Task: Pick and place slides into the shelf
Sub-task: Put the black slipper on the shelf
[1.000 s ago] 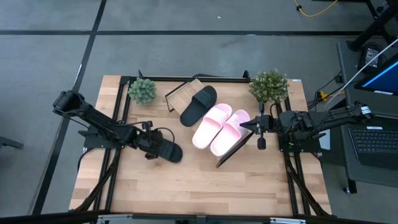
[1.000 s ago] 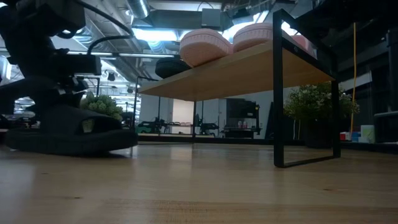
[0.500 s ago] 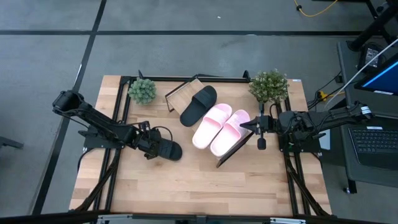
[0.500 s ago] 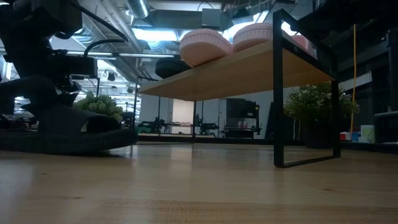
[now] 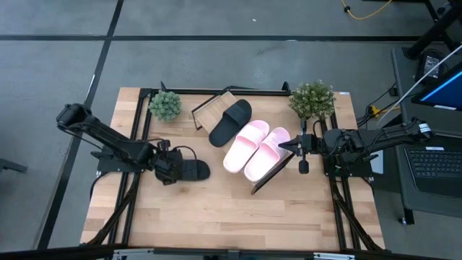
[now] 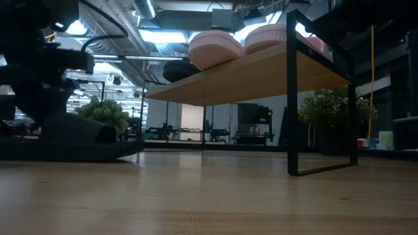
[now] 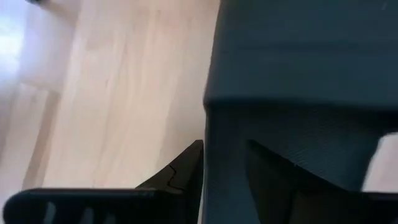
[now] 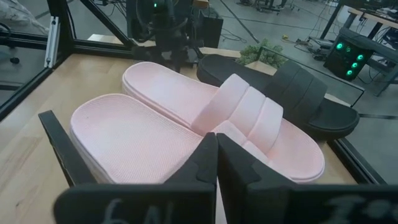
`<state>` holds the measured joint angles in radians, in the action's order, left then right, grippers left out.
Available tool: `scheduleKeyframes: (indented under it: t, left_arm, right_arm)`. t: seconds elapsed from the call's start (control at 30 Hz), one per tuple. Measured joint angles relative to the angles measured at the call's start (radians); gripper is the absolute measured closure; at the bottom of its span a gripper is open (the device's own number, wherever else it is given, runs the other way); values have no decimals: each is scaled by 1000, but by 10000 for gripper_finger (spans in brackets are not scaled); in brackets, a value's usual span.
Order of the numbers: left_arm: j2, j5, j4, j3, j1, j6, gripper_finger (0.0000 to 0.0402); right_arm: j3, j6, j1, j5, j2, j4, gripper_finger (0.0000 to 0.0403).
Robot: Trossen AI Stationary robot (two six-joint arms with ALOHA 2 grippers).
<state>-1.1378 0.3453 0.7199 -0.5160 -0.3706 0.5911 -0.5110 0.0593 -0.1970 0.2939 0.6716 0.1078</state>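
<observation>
Last black slide (image 5: 192, 170) still down on the table (image 5: 238, 209), left of the shelf (image 5: 211, 108)

Left gripper (image 5: 173, 168) is clamped on its heel end; pink pair (image 5: 256, 148) and other black slide (image 5: 231, 121) sit on the shelf, right gripper (image 5: 297, 146) closed and empty just beside its near end.

Overhead + table-level cams both see shelf (image 5: 238, 137).
</observation>
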Motion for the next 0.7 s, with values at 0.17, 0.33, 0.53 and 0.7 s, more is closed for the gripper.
scheduleKeyframes:
  t: [0.17,0.33,0.53,0.7]
  left_arm:
    - [39,22,19,-2,1,1,294]
    - [46,41,12,-3,1,0,294]
    - [46,71,-2,-5,1,-34,294]
    - [46,120,-51,-6,2,-95,294]
  right_arm:
    - [0,0,0,0,0,0,397]
    - [0,0,0,0,0,0,397]
    - [0,-1,0,0,0,0,397]
    - [0,-1,0,0,0,0,397]
